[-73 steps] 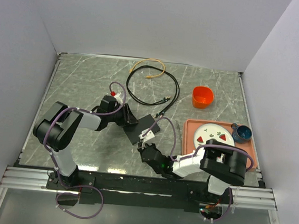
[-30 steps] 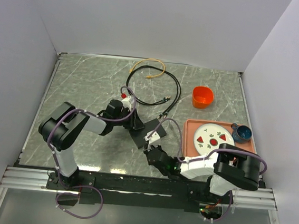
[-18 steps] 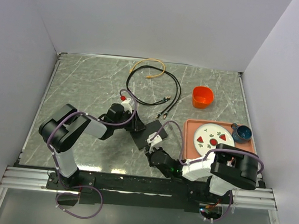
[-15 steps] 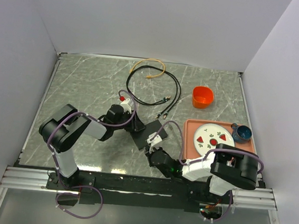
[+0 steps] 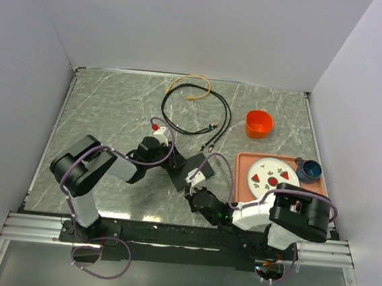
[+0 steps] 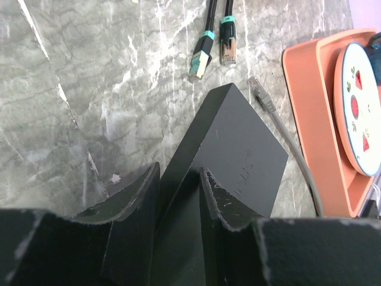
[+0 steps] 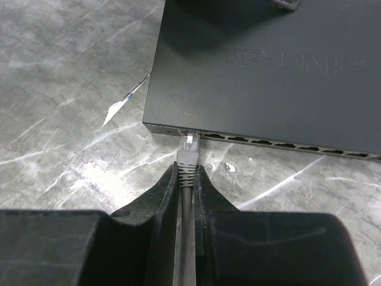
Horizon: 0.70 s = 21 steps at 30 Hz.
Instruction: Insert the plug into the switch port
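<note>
The switch [image 5: 190, 166] is a flat black box on the marble table, near the middle front. In the left wrist view its corner and side edge [image 6: 238, 149] sit between my left fingers. My left gripper [image 6: 178, 173] is shut on that edge. My right gripper [image 7: 186, 170] is shut on the grey plug [image 7: 188, 154]. The plug's clear tip touches the leftmost port in the switch's row of sockets [image 7: 280, 145]. In the top view the right gripper [image 5: 192, 182] sits just in front of the switch and the left gripper [image 5: 174, 159] just left of it.
A black cable [image 5: 181, 108] with two teal plugs [image 6: 201, 56] lies behind the switch, beside a yellow cable [image 5: 189, 82]. The grey cable's other plug [image 6: 256, 88] lies to the right. An orange tray [image 5: 243, 163] with a plate and blue cup [image 5: 308, 169] and an orange cup [image 5: 259, 123] stand right.
My left arm has reached further right and the switch has shifted right with it. My right gripper has moved right with the plug and closed in on the switch's front edge.
</note>
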{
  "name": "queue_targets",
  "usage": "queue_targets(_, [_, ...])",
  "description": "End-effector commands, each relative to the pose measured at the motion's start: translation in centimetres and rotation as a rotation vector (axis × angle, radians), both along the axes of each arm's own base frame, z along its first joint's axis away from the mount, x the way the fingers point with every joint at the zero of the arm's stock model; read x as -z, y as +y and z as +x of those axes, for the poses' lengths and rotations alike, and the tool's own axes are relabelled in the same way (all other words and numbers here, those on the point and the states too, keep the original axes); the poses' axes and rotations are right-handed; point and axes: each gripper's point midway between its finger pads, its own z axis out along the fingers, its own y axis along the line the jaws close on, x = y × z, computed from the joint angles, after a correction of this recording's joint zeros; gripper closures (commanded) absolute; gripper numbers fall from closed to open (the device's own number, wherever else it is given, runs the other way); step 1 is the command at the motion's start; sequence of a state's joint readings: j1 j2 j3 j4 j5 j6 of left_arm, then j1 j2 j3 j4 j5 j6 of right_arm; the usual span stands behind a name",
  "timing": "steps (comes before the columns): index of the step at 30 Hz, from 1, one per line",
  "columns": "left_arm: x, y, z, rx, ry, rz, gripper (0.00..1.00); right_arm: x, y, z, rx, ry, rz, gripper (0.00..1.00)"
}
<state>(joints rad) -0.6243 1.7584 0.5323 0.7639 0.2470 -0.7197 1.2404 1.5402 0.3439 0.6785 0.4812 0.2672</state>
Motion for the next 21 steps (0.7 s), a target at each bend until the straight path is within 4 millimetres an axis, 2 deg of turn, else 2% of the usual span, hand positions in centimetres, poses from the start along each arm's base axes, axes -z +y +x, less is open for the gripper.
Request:
queue_targets(1, [7.2,0.7,-20.5,0.416,0.662,0.134,0.65,-6.8,1.2,7.5,0.221,-0.171,0.190,1.00])
queue_targets(6, [7.5,1.2,-21.5,0.400,0.685,0.135,0.65,-8.1,1.3,8.9,0.265,-0.205,0.217,1.00])
queue_targets(11, [7.5,1.4,-21.9,0.383,0.693,0.127,0.65,-8.9,0.6,10.3,0.349,-0.199,0.235,1.00])
queue_targets(21, [7.5,1.6,-22.3,0.378,0.695,0.121,0.65,-9.4,-0.2,10.7,0.373,-0.221,0.247,1.00])
